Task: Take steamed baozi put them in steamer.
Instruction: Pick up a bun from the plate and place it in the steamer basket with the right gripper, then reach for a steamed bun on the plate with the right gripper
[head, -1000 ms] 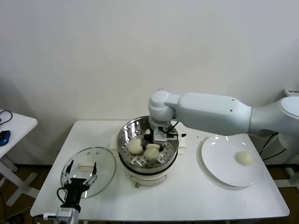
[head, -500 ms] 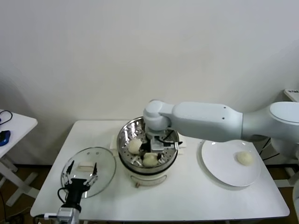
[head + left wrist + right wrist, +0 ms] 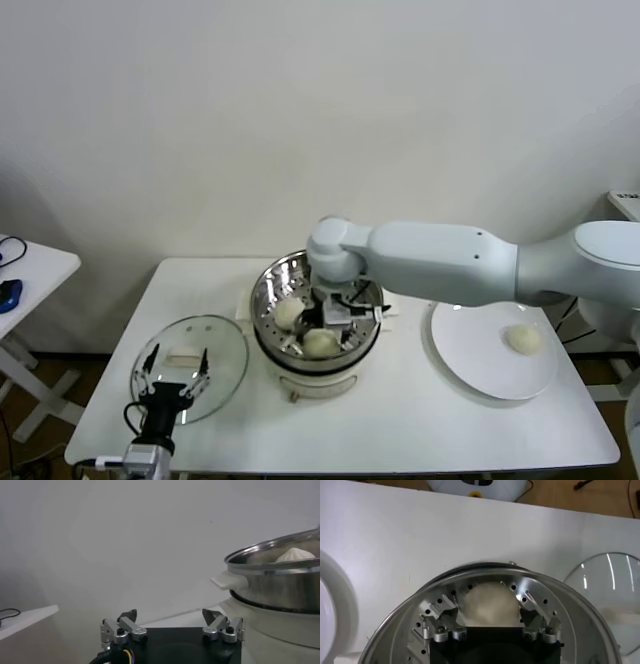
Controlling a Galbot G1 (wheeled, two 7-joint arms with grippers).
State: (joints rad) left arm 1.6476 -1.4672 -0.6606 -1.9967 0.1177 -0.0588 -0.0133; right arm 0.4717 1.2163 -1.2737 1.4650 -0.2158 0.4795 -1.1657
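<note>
The steamer (image 3: 268, 283) stands mid-table, a shiny steel pot with a perforated tray. Two baozi lie in it, one at the left (image 3: 289, 313) and one at the front (image 3: 320, 343). My right gripper (image 3: 335, 312) reaches down into the pot. In the right wrist view its fingers stand open on either side of the front baozi (image 3: 487, 606), which rests on the tray (image 3: 547, 612). A third baozi (image 3: 523, 339) lies on the white plate (image 3: 480, 372). My left gripper (image 3: 170, 375) is parked open at the front left, holding nothing, with the steamer (image 3: 280, 587) to its side.
A round glass lid (image 3: 225, 352) with a white handle lies flat on the table left of the steamer, under the left gripper. The plate is to the right of the steamer. A small side table (image 3: 30, 265) stands at the far left.
My right arm brought a baozi down into the steamer toward its front, and its fingers spread apart. The baozi now lies on the tray. The left arm stayed still.
</note>
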